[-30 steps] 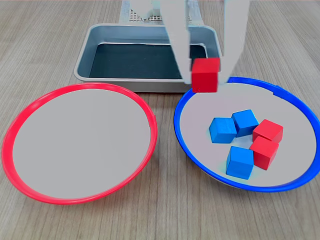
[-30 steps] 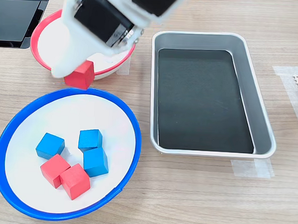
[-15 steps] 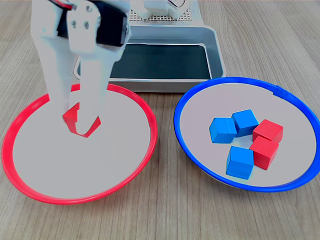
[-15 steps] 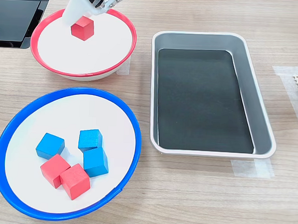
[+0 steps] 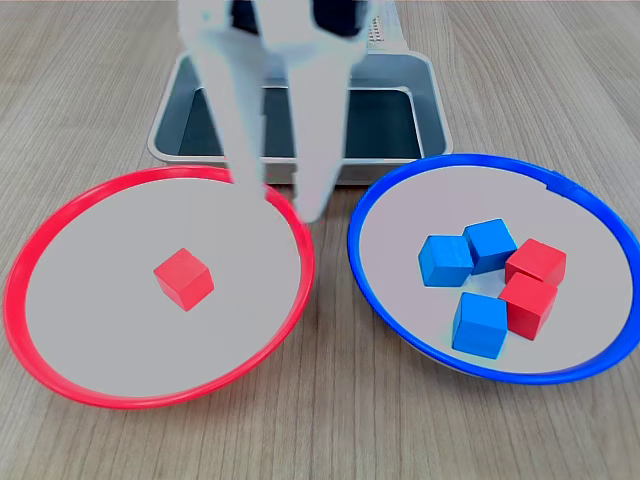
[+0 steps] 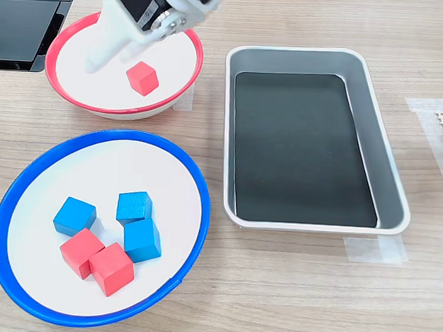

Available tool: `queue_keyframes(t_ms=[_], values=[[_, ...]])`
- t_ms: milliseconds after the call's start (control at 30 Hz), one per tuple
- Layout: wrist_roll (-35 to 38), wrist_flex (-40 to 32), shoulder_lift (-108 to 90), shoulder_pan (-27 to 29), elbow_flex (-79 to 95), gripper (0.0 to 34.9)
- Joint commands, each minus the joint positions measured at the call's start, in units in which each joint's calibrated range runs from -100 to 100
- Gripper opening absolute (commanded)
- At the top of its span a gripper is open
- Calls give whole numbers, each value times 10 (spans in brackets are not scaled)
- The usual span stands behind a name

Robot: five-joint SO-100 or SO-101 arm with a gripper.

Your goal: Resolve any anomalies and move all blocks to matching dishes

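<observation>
Released red block (image 5: pixel 184 278) now lies in red-rimmed dish (image 5: pixel 60 215) — fingers (image 5: pixel 312 195) apart, empty.

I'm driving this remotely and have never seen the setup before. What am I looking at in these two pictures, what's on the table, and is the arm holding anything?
Both pictures show one wooden table from two fixed cameras. The first exterior view looks across the dishes toward the arm; the second exterior view looks down from above.

The white shape is a small robot arm ending in a gripper with two long fingers. It is open and holds nothing.

On the table are a red-rimmed dish, a blue-rimmed dish and a grey metal tray, which looks empty.

One red block lies loose in the red-rimmed dish, apart from the fingers. The blue-rimmed dish holds three blue blocks and two red blocks, clustered together.

So those two red blocks sit in the wrong dish.
</observation>
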Motion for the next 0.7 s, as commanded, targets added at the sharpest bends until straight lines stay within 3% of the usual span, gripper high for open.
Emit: queue_keyframes(t_ms=[0,267,667], values=[[-85,-24,-58,-81,38,113],[-133,-88,4,-165,33,113],[-129,-71,194,-194,-147,110]])
